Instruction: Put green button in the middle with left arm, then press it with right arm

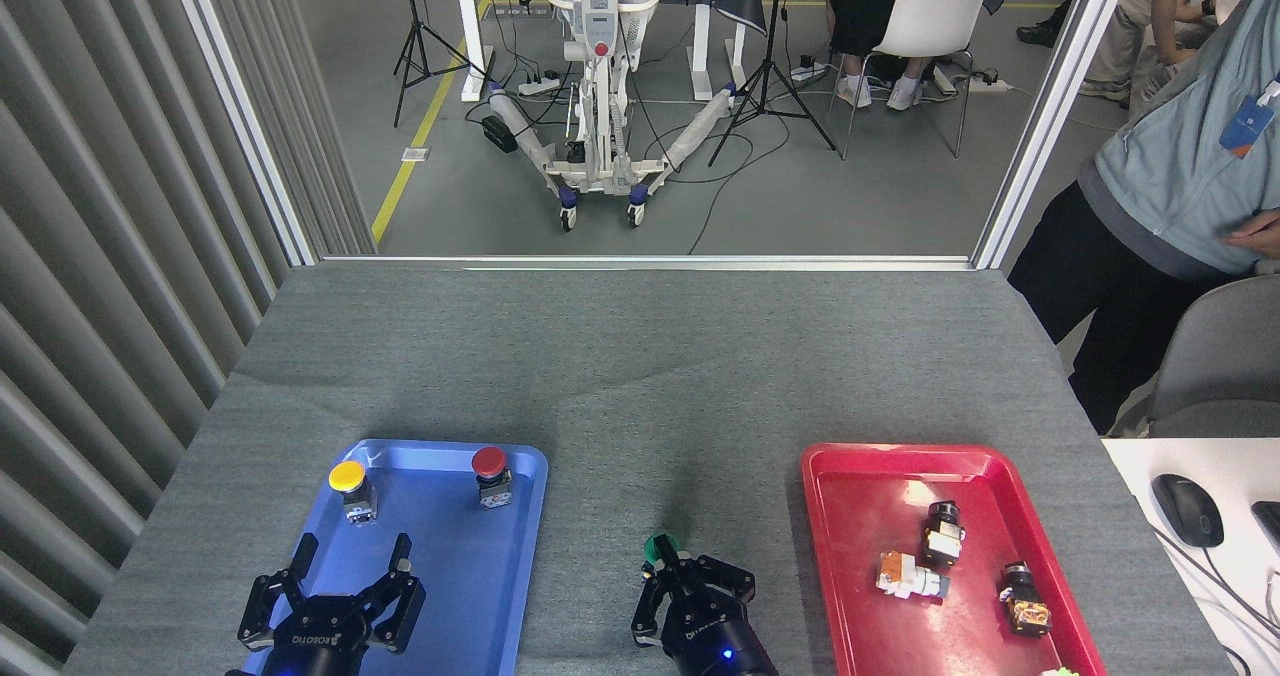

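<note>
Head view, green button (660,548) upright on the bare grey cloth (640,396) between blue tray (480,576) and red tray (870,476), right gripper (690,581) just in front of it, fingers loosely curled, holding nothing, left gripper (335,581) spread wide and empty over the blue tray.

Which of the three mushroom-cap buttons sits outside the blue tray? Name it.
The green button, on bare grey cloth at the right gripper's fingertips. The yellow button and red button stand inside the tray.
</note>
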